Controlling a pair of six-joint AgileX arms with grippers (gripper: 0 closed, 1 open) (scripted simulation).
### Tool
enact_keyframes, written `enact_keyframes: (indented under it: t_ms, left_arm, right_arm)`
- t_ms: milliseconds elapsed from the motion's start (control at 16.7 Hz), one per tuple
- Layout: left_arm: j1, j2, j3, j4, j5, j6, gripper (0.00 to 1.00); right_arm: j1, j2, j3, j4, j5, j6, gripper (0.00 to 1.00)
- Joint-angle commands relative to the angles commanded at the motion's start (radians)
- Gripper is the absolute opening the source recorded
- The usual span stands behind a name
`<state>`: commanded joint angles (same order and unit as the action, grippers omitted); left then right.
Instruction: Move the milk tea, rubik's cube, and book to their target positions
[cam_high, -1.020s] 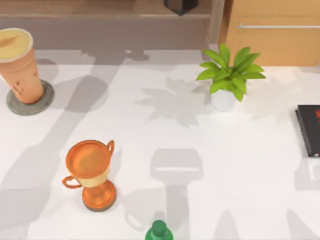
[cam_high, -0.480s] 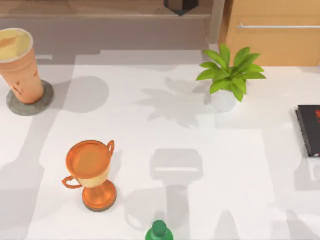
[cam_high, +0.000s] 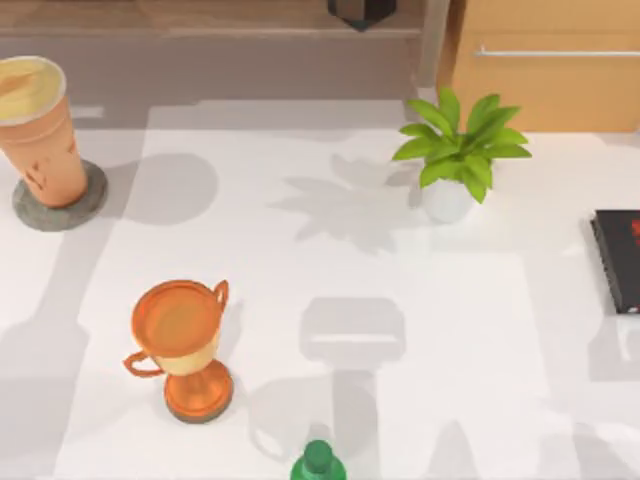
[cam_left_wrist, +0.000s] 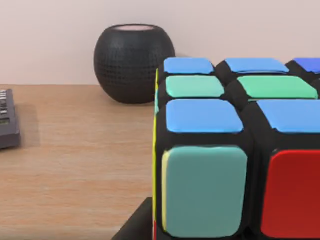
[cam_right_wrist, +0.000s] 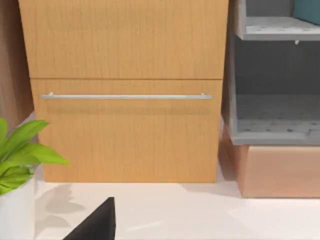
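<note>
The milk tea (cam_high: 38, 125), a tall orange-tan cup with a creamy top, stands upright on a round grey coaster (cam_high: 85, 208) at the table's far left. The rubik's cube (cam_left_wrist: 235, 150) sits on a wooden shelf (cam_left_wrist: 75, 165), very close to the left wrist camera, with a black round speaker (cam_left_wrist: 134, 62) behind it. A black part of my left gripper (cam_left_wrist: 134, 226) shows beside the cube's base. A teal-blue corner of the book (cam_right_wrist: 308, 10) lies in the upper compartment of a grey rack (cam_right_wrist: 270, 30). A black part of my right gripper (cam_right_wrist: 95, 225) faces the cabinet.
An orange two-handled trophy (cam_high: 182, 345) stands front left, with a green bottle top (cam_high: 318, 462) at the front edge. A potted plant (cam_high: 455, 155) is back right, a flat black book (cam_high: 620, 258) at the right edge, and a wooden drawer front (cam_right_wrist: 125, 95) behind.
The arm shadows over the left of the table have shifted and drawn back. The cup, trophy, plant and black book have not moved.
</note>
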<state>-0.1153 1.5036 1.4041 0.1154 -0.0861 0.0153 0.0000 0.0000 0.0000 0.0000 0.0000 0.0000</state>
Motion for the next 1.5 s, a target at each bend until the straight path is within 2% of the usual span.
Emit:
enact_keyframes:
  t_ms: [600,1020,1500]
  left_arm:
    - [0.020,0.296,0.349,-0.021,0.022,-0.003,0.00]
    - [0.023,0.366,0.395,-0.042,0.026,-0.001,0.00]
    - [0.023,0.366,0.395,-0.042,0.026,-0.001,0.60]
  right_arm:
    - [0.000,0.000,0.000,0.000,0.000,0.000,1.00]
    - [0.000,0.000,0.000,0.000,0.000,0.000,1.00]
    - [0.000,0.000,0.000,0.000,0.000,0.000,1.00]
